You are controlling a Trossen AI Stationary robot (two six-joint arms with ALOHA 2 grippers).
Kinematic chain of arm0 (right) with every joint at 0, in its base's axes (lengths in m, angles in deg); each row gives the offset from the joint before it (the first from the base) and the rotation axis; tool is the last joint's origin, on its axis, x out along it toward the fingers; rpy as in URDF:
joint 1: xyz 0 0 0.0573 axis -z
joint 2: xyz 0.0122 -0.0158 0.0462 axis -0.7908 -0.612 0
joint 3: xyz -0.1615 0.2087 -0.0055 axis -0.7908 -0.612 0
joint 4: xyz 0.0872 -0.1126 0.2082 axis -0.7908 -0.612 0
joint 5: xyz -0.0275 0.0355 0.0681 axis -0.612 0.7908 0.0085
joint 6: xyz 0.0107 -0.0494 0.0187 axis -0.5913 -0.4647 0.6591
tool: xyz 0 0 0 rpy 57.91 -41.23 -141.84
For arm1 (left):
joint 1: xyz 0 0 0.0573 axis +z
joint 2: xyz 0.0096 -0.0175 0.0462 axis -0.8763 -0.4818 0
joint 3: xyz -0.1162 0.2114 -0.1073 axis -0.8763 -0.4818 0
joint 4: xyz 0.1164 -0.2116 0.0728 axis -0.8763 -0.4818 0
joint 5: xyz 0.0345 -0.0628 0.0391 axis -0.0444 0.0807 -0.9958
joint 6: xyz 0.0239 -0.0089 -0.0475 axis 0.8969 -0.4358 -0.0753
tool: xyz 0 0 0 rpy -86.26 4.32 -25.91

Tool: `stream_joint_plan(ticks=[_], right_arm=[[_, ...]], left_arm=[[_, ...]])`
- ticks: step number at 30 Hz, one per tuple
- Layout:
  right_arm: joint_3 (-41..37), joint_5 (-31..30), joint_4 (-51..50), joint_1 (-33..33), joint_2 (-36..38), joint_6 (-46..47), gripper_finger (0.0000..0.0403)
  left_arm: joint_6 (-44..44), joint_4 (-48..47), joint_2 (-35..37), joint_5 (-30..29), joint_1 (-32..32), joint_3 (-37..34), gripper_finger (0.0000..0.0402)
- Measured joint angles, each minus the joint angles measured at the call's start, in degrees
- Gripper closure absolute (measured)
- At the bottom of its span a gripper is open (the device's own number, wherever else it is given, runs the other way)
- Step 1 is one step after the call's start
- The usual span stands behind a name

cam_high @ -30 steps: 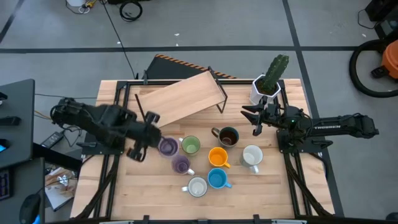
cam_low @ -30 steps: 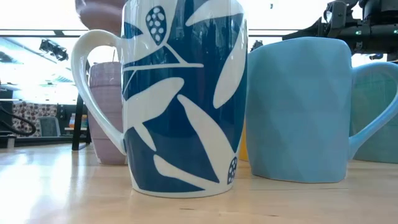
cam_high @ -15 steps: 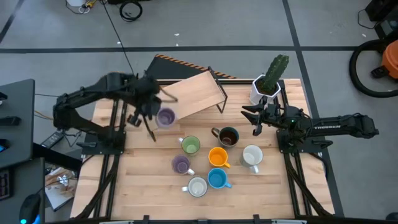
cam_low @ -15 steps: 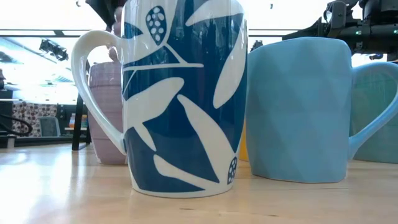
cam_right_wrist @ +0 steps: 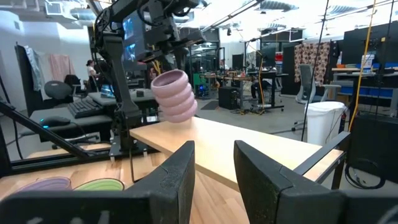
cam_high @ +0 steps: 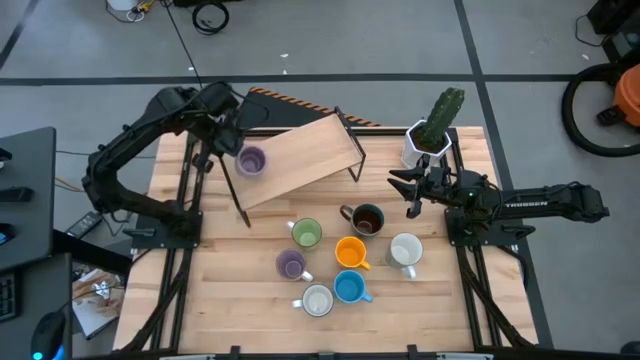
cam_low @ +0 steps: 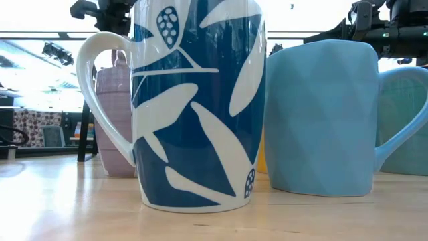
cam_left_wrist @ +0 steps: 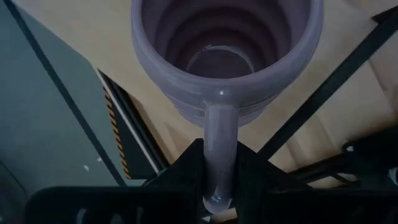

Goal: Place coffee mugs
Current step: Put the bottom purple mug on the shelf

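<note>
Purple ribbed mug (cam_high: 251,161) has risen off the bench and now hangs over the wooden shelf's (cam_high: 310,150) left end, so your placement there is close. Your left gripper (cam_left_wrist: 217,180) pinches its handle; the right gripper (cam_right_wrist: 211,168) waits slightly spread, empty, near the cactus pot (cam_high: 428,140).

Left arm: you have it folded up high and reaching toward the far left part of the surface.
Left tool (cam_high: 236,150): its two fingers (cam_left_wrist: 186,165) are clamped on the handle of a purple mug (cam_high: 251,161), which it holds raised with the mouth facing up.
Right arm: yours lies stretched low from the right side, pointing inward.
Right tool (cam_high: 410,190): fingers (cam_right_wrist: 177,171) a little apart, nothing between them, raised off the surface.
</note>
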Motion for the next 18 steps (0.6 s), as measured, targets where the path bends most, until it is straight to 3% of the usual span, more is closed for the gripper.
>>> stream_joint_plan(ticks=[18], right_arm=[[0.00,0.00,0.43,0.00,0.00,0.15,0.0285]], left_arm=[[1.36,0.20,-5.26,8.23,8.83,-0.04,0.0343]])
